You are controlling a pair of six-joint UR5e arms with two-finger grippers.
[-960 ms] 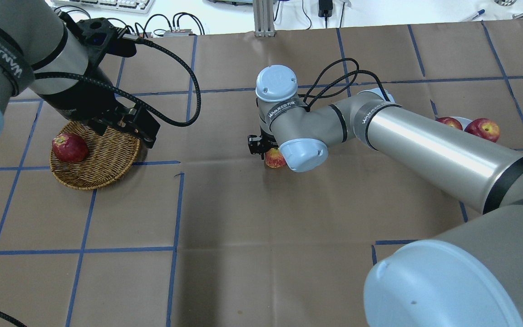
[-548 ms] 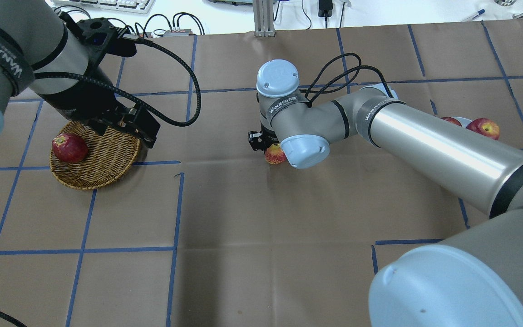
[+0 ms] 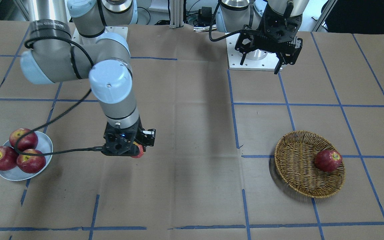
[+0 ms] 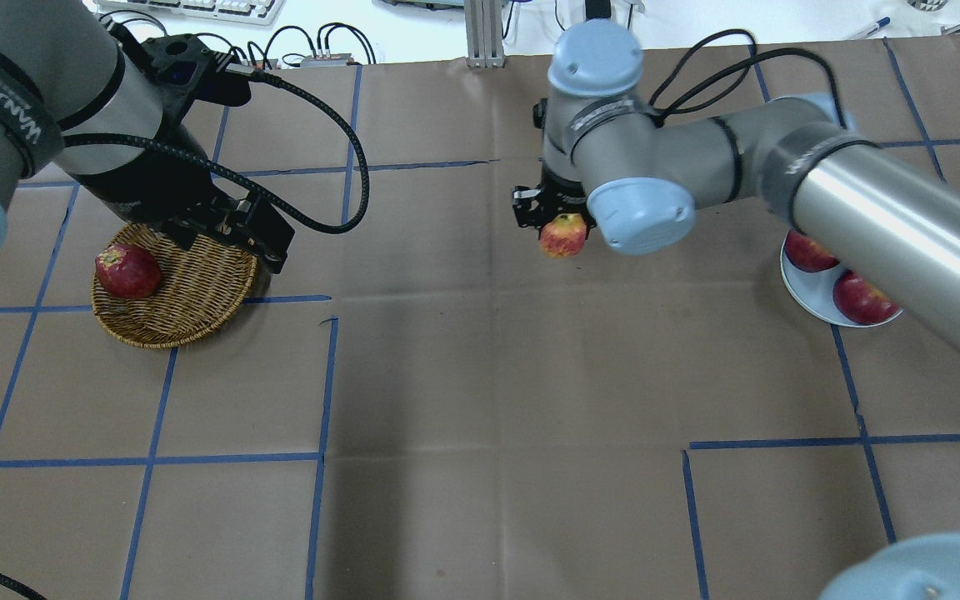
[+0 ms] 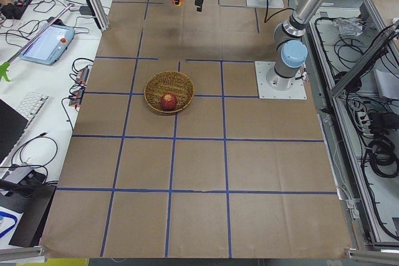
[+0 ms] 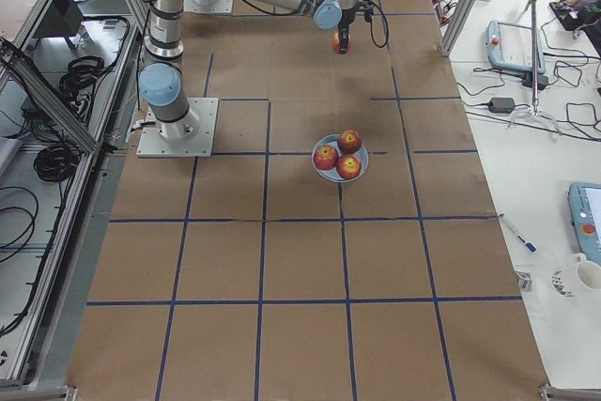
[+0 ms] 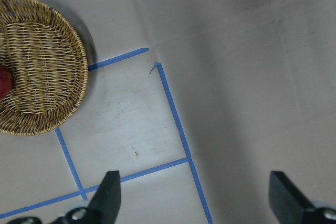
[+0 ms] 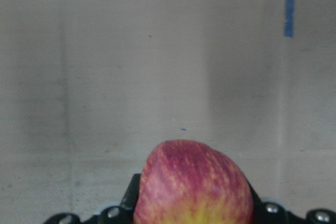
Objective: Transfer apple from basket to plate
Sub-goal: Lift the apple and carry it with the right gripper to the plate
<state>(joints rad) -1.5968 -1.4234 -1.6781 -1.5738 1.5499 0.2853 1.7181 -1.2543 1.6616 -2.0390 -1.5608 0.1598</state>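
My right gripper [image 4: 559,225] is shut on the yellow-streaked apple [image 4: 564,237] and holds it above the table's middle; the apple fills the bottom of the right wrist view [image 8: 191,187]. The white plate [image 3: 46,143] lies to the right in the overhead view [image 4: 792,287], partly under my right arm. The wicker basket [image 4: 188,308] sits at the left. My left gripper [image 7: 195,198] is open and empty, raised beside the basket's right edge [image 4: 234,229].
A dark red apple [image 4: 127,271] lies in the basket. Three red apples [image 3: 23,139] sit on the plate. Blue tape lines cross the brown paper. The right arm's cable [image 3: 55,116] hangs over the plate side.
My right gripper has lifted the streaked apple and carried it to the right and away, toward the plate side. The left arm has not moved.
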